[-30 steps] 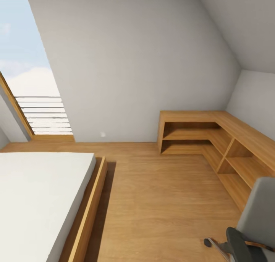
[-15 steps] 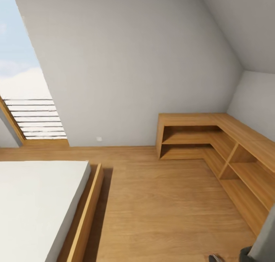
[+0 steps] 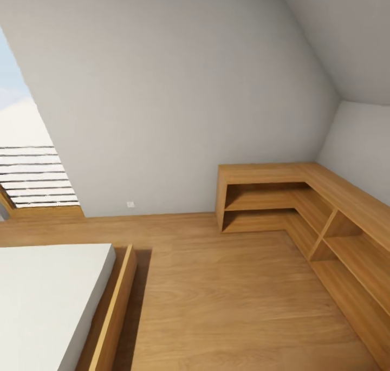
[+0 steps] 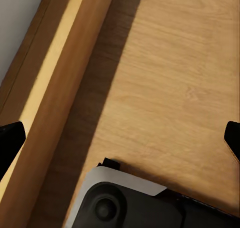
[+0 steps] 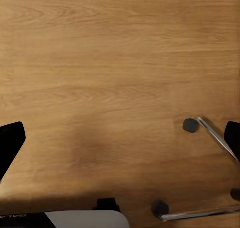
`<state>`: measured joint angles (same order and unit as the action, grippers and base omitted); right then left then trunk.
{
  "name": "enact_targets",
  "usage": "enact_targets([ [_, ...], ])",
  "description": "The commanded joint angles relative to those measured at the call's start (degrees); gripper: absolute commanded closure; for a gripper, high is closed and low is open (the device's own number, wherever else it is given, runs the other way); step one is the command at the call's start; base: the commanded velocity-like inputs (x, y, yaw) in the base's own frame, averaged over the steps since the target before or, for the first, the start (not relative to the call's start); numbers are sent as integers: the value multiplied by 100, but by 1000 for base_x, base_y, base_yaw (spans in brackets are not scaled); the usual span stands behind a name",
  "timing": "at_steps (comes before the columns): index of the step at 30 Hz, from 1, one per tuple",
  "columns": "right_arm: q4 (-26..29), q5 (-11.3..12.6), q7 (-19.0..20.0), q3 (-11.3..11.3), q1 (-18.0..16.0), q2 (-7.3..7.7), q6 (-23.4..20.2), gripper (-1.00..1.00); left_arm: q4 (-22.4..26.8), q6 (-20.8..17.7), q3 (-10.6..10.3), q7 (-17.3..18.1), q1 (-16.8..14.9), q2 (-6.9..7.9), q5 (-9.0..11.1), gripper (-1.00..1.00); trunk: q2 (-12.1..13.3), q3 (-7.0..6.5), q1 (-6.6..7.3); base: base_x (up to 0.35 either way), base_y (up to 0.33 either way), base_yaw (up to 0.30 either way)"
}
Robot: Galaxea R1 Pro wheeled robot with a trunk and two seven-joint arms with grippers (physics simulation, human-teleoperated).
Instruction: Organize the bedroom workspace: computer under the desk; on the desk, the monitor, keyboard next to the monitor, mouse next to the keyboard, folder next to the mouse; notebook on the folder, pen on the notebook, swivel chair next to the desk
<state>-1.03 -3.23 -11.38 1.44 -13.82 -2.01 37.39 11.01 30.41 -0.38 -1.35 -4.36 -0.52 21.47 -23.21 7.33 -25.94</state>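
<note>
Part of the swivel chair (image 5: 216, 136) shows in the right wrist view: thin metal base legs with dark castors on the wooden floor. My right gripper (image 5: 120, 140) hangs open above that floor, its black fingertips (image 5: 10, 140) far apart with nothing between them. My left gripper (image 4: 120, 138) is open too, over the floor beside the bed's wooden frame (image 4: 55, 88). The desk, computer, monitor, keyboard, mouse, folder, notebook and pen are out of view.
A bed with a white mattress (image 3: 43, 300) and wooden frame fills the left. Low L-shaped wooden cabinets (image 3: 303, 208) run along the far wall and the right wall. A slanted window (image 3: 27, 165) is at the far left. Wooden floor (image 3: 227, 295) lies between them.
The head camera has moved: the whole picture has shifted, with the window sliding left. The swivel chair's grey back has dropped out of the lower right corner of the head view.
</note>
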Motion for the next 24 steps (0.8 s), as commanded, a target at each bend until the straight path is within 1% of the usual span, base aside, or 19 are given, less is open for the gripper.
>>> enact_targets([
  [1, -11, -36, -49, 14, -7, -1, 14, -100, -2, 18, -6, -14, -4, -1, 2, -100, -11, 11, -7, 336, 0, -6],
  [19, -11, -35, -49, 14, -7, -7, 32, -100, -2, -3, -6, -14, -4, -1, 6, -100, -11, 11, -7, 336, 0, -1],
  [24, -13, -33, -49, 14, -7, -5, 38, -100, -2, -7, -6, -14, -4, -1, 6, -100, -11, -11, -7, 336, -9, 0],
])
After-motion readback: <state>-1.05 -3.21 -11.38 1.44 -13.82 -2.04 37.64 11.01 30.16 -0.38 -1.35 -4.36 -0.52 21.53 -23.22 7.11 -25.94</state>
